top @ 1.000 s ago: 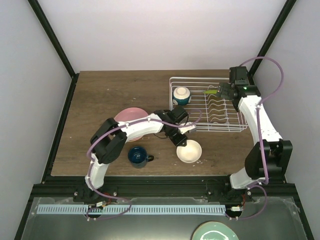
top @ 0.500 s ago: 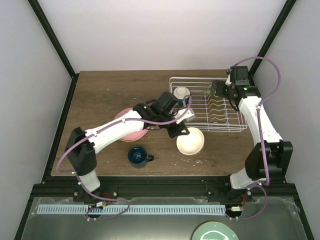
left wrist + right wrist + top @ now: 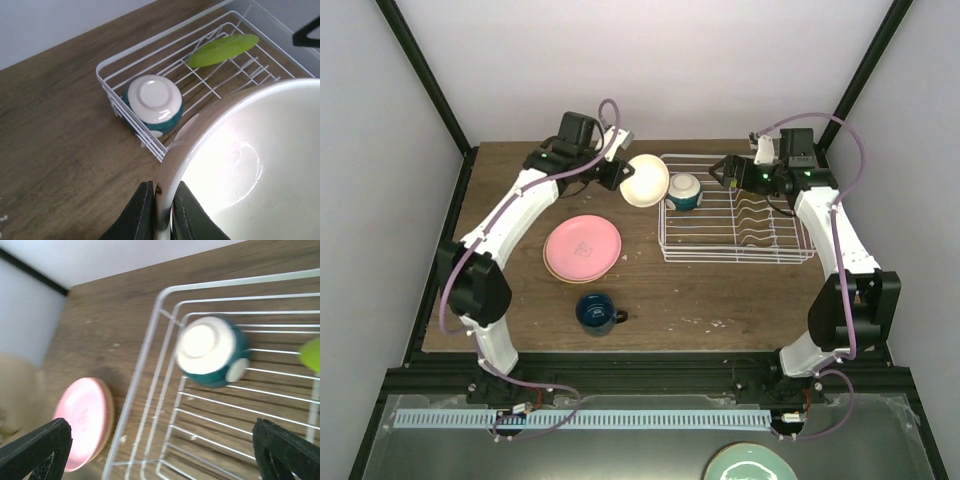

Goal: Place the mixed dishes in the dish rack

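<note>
Left wrist: our left jaws pinch the cream bowl (image 3: 250,165) by its rim.
We see the dish rack (image 3: 220,75) at 12 o'clock; right jaws spread.

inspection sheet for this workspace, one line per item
surface: wooden table, crumbs near the front
job's things: dish rack holds an upturned bowl and a tilted lime green plate; pink plate on a tan plate and blue mug on the table
clutter: nothing seen
grippers: left pincer shut on the rim of a cream bowl, left of the rack; right pincer open over the rack
cables: purple cables loop along both arms
surroundings: pale walls; teal plate below the table's near edge
</note>
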Motion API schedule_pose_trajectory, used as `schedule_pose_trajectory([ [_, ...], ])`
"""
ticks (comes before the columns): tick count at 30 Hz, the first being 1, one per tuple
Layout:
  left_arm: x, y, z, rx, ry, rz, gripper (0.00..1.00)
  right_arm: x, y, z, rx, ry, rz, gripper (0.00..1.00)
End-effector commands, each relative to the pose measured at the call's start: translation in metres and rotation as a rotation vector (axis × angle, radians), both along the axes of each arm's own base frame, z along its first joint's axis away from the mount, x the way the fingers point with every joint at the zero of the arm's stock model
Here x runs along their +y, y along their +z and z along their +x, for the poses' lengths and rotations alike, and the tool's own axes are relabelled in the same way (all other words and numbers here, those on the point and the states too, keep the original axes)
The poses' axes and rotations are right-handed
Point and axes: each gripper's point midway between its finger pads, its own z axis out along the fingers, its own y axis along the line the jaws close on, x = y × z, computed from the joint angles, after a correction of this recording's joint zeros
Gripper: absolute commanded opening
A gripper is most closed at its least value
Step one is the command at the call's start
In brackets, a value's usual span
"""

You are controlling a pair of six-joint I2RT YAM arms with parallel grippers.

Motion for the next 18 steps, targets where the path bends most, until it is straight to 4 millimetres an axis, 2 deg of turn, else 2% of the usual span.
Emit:
schedule_pose_trajectory([
  [1,-0.014,0.011,0.015,-0.026,-0.025,-0.028,0.0,0.041,0.033,-0.016,-0.052,0.241,0.22,1.0],
  [3,-0.018,0.018,0.022,-0.041,-0.029,-0.043,0.0,0.048,0.031,-0.023,-0.033,0.283,0.272,1.0],
  [10,-0.023,0.012,0.03,-0.037,-0.032,-0.043,0.0,0.076,0.015,-0.042,0.043,0.39,0.346,1.0],
  [18,-0.02,0.009,0.033,-0.044,-0.022,-0.018,0.0,0.084,0.001,-0.039,0.094,0.401,0.354,1.0],
])
